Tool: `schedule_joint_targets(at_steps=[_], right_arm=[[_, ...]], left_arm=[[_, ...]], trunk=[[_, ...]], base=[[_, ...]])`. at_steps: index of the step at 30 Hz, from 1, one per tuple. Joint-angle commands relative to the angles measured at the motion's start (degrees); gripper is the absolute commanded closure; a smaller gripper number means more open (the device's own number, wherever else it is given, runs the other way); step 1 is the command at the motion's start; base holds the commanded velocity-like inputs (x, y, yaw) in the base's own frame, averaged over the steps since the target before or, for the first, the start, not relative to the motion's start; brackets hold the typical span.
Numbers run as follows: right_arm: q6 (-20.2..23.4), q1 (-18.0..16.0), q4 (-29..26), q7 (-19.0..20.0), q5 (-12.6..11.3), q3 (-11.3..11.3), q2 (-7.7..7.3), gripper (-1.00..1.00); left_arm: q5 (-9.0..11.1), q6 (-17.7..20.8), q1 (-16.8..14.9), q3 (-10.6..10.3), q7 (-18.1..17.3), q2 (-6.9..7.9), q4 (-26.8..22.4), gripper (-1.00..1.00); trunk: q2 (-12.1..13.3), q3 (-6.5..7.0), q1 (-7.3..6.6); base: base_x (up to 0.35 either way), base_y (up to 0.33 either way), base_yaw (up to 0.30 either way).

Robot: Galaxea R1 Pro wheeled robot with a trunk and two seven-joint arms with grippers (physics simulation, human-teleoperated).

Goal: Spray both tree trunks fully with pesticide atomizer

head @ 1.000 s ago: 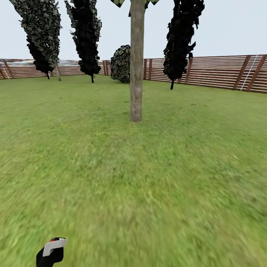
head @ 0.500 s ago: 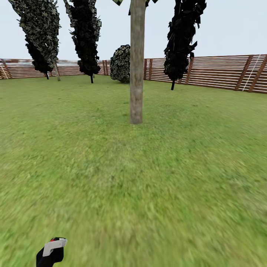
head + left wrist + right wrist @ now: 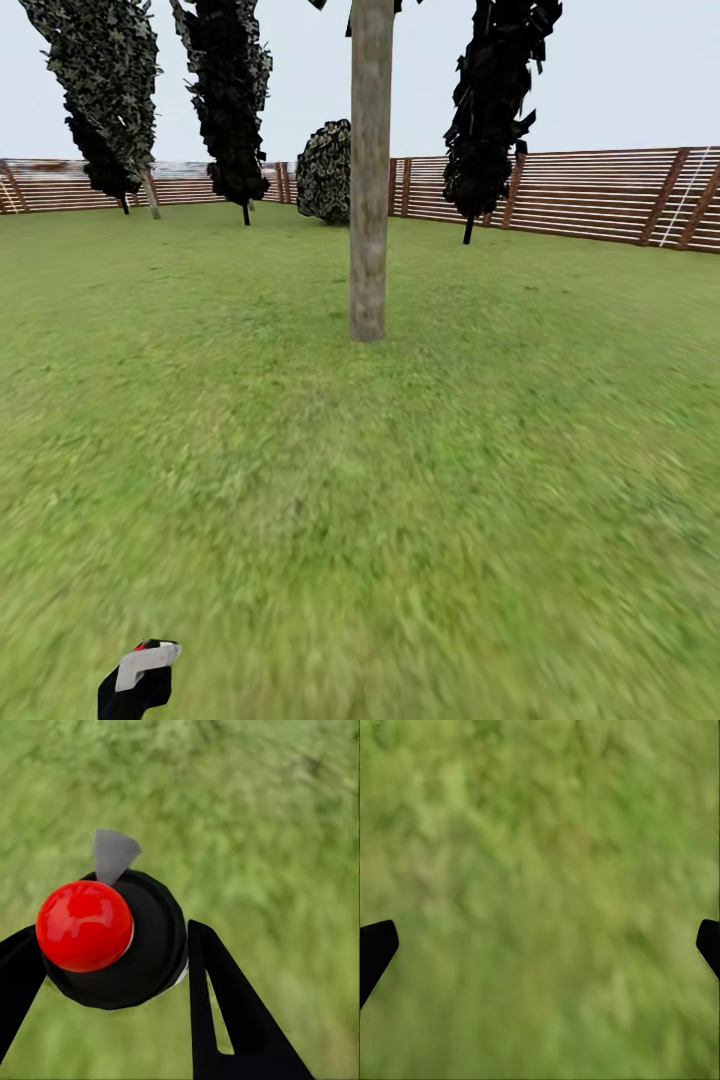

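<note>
I have the atomizer (image 3: 112, 937) picked up: my left hand (image 3: 112, 967) is closed around its black body, one black finger (image 3: 225, 1012) on each side, with the red cap and grey nozzle pointing out over the lawn (image 3: 400, 520). In the head view the atomizer (image 3: 140, 675) sits low, well short of the tree trunk (image 3: 368, 170). So I judge the pickup done and the spraying not yet begun; the trunk looks bare of any white specks. My right hand (image 3: 540, 945) hangs open over grass, holding nothing, its tips spread wide.

Counting: one thick pale trunk straight ahead, so I see only one of the two trees. Beyond it stand three dark cypresses (image 3: 230, 100), one round bush (image 3: 328, 170) and the slatted fence (image 3: 590, 195). One atomizer, two hands.
</note>
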Motion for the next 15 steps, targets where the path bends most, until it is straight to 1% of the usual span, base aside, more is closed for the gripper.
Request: schedule_joint_targets(at_steps=[1,10,15], right_arm=[[-0.17,-0.02,0.03,0.01,0.06,-0.06,0.00,-1.00],[-0.26,-0.02,-0.20,0.01,-0.02,-0.26,-0.01,-1.00],[-0.19,-0.02,-0.23,-0.16,-0.03,-0.41,-0.01,-1.00]], left_arm=[[-0.07,-0.13,-0.05,0.49,-0.59,-0.04,0.04,1.00],[-0.06,-0.13,-0.05,0.49,-0.59,-0.04,0.04,1.00],[-0.06,-0.20,-0.05,0.49,-0.59,-0.04,-0.03,1.00]], trunk=[[-0.02,-0.05,0.02],[-0.02,-0.05,0.02],[-0.02,-0.31,0.02]], base=[[0.338,0.000,0.000],[0.338,0.000,0.000],[0.338,0.000,0.000]])
